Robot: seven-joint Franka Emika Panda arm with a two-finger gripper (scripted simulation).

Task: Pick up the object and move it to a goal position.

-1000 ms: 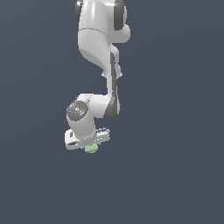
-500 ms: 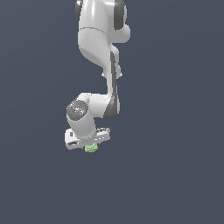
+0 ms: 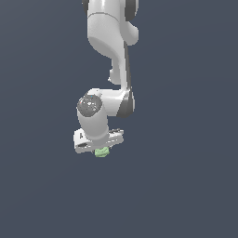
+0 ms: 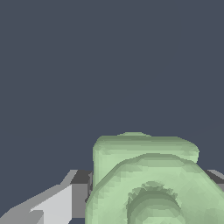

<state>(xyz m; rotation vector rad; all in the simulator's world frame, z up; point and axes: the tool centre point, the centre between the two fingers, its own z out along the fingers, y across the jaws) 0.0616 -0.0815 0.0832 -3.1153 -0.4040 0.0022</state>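
Hand (image 3: 100,149) first: from my exterior view it points downward at the end of the white arm (image 3: 111,51), with the pale green object (image 3: 101,152) showing just under its lower edge. Only a small sliver of the object peeks out there, tucked up against the underside of the hand. On my wrist view the object (image 4: 148,179) fills the near part of the picture, its round ringed face turned toward the camera and a blocky part behind it. One grey and white finger (image 4: 57,203) sits right beside the object, and a bit of the other finger (image 4: 216,177) shows at its far side, so I read the hand as clenched on the object. Everything hangs against a plain dark grey-blue backdrop (image 3: 186,139); I cannot make out any surface under it.
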